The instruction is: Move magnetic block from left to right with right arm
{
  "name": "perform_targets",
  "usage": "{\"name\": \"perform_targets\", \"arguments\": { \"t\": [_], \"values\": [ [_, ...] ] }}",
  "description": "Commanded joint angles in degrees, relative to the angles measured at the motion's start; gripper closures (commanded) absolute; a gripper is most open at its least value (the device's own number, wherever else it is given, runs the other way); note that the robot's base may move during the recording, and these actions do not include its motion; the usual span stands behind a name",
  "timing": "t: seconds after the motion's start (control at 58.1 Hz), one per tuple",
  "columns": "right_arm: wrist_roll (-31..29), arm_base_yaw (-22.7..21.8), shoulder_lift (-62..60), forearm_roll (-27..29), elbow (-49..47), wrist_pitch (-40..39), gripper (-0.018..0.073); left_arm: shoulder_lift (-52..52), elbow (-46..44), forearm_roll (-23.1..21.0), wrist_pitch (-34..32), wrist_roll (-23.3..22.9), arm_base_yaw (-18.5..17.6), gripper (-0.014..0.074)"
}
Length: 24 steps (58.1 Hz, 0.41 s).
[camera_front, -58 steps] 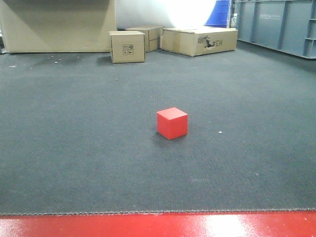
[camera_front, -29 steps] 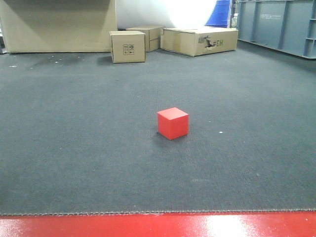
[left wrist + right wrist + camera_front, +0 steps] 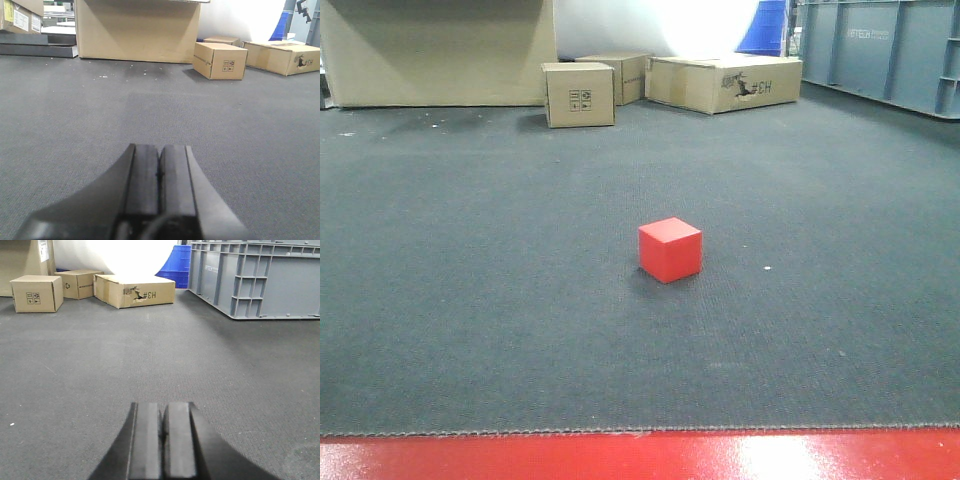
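Matte smooth red magnetic block (image 3: pixel 670 250), rough grey woven carpet (image 3: pixel 480 250), glossy red table edge (image 3: pixel 620 458)

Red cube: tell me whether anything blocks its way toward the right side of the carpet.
Nothing visible does. The red cube sits alone on the dark carpet, with bare carpet to its right. The cardboard boxes and the grey crate stand far behind it.

small red magnetic block (image 3: pixel 670 250) sits flat on grey carpet (image 3: pixel 470 300)
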Motion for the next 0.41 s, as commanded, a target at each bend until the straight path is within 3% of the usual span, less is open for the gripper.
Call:
{"name": "perform_targets", "arguments": {
  "t": [0.0, 0.396],
  "values": [
    [-0.41, -0.41, -1.19, 0.05, 0.06, -5.45, 0.05, -0.57, 0.52, -0.27, -5.17, -0.34, -0.01, 0.0722],
    [-0.41, -0.41, -1.19, 0.05, 0.06, -5.45, 0.05, -0.57, 0.52, -0.27, -5.17, -0.34, -0.01, 0.0722]
  ]
}}
